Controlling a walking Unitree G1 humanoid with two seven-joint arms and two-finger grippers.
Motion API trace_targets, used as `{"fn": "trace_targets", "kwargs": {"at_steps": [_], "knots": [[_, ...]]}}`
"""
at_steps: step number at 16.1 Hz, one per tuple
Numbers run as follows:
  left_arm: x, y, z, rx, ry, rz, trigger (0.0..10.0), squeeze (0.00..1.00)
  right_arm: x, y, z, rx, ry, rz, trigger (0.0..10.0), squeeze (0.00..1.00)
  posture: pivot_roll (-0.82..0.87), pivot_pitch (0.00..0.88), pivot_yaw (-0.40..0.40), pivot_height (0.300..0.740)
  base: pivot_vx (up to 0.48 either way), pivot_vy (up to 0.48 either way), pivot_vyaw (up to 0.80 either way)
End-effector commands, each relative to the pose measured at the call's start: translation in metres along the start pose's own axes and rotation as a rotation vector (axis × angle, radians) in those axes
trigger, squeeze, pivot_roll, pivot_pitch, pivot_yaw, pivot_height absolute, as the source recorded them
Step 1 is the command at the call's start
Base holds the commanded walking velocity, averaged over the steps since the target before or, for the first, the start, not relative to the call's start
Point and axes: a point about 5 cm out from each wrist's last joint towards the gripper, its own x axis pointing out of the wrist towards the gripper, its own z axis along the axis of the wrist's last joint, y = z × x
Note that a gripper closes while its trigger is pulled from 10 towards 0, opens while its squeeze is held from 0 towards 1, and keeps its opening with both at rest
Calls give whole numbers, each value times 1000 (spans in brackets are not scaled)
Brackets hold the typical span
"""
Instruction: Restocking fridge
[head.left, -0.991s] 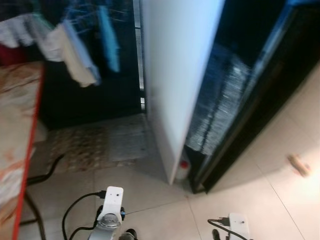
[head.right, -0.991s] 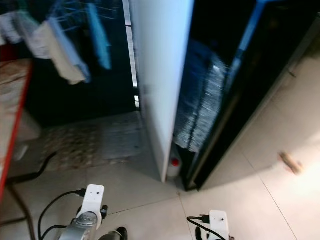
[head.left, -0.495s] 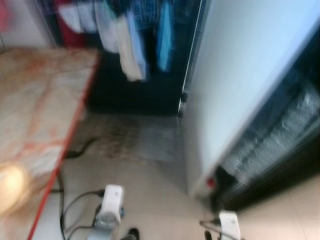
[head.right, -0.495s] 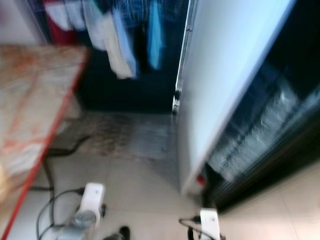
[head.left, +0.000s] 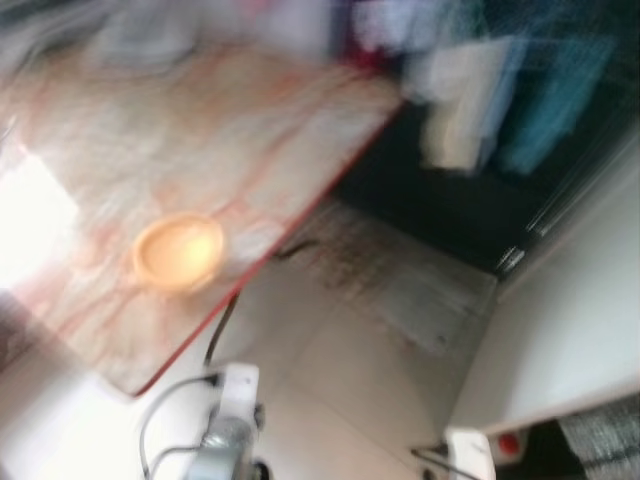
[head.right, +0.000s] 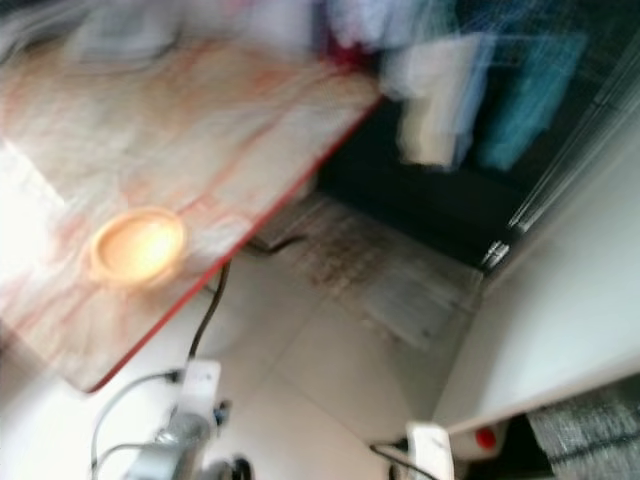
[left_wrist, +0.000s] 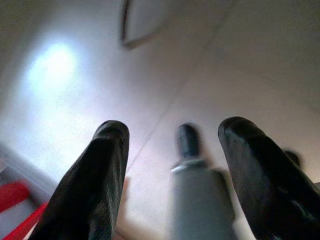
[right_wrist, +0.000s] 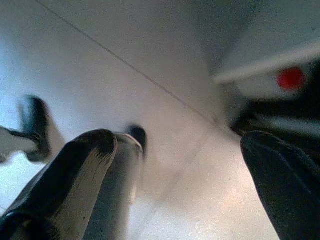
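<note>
We see a white panel (head.left: 560, 340) at far right, blurred; it rises tall, long axis vertical. A marbled red-edged table (head.left: 200, 150) stands left, carrying a yellow bowl (head.left: 178, 252). Hanging laundry (head.right: 440, 95) lies beyond. Left gripper (left_wrist: 172, 150) and right gripper (right_wrist: 175, 165) hang spread wide, empty, over floor tile.
</note>
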Motion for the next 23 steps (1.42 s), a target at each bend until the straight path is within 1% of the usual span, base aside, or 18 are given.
{"fn": "trace_targets", "kwargs": {"at_steps": [1,9,10,11,13,14,15,16,17,18,19,23], "knots": [[-1,-6,-4,-13,19,-24,10000,0,-2,-6,-11,3,35,-14,10000,0,-114,206,-58,740,0,0,800],[-1,-7,-2,2,8,-35,10000,0,-2,-4,-8,-30,35,-3,10000,0,-110,209,-59,740,0,0,800],[-1,-7,-2,5,1,-33,10000,0,-2,-4,-9,-32,37,-2,10000,0,-110,209,-60,740,0,0,800],[-1,-7,-1,11,-13,-34,10000,0,-2,-4,-9,-15,40,1,10000,0,-109,208,-60,740,0,0,0],[-2,-7,2,14,-74,-26,10000,0,-2,-4,-10,-13,41,0,10000,0,-103,203,-59,740,0,0,0],[-2,-6,4,25,-127,-20,10000,0,-2,-4,-10,-19,43,2,10000,0,-98,198,-59,740,0,0,0],[-3,-6,5,24,-150,-8,10000,0,-2,-4,-10,-20,44,3,10000,0,-99,196,-58,740,0,0,0],[-5,-5,7,4,-213,34,10000,0,-2,-5,-10,-23,44,4,10000,0,-95,189,-58,740,0,0,0],[-6,-5,8,-13,-268,47,10000,0,-2,-6,-11,-28,45,4,10000,0,-95,185,-58,740,0,0,0],[-8,-5,10,-8,-313,55,10000,0,-2,-6,-11,-32,46,4,10000,0,-94,182,-57,740,0,0,0],[-8,-5,11,-12,-333,59,10000,0,-2,-6,-11,-34,46,4,10000,0,-94,182,-57,740,0,0,0],[-7,-5,9,-15,-357,67,10000,0,-2,-6,-11,-34,46,5,10000,0,-94,182,-57,740,0,0,0]]}}
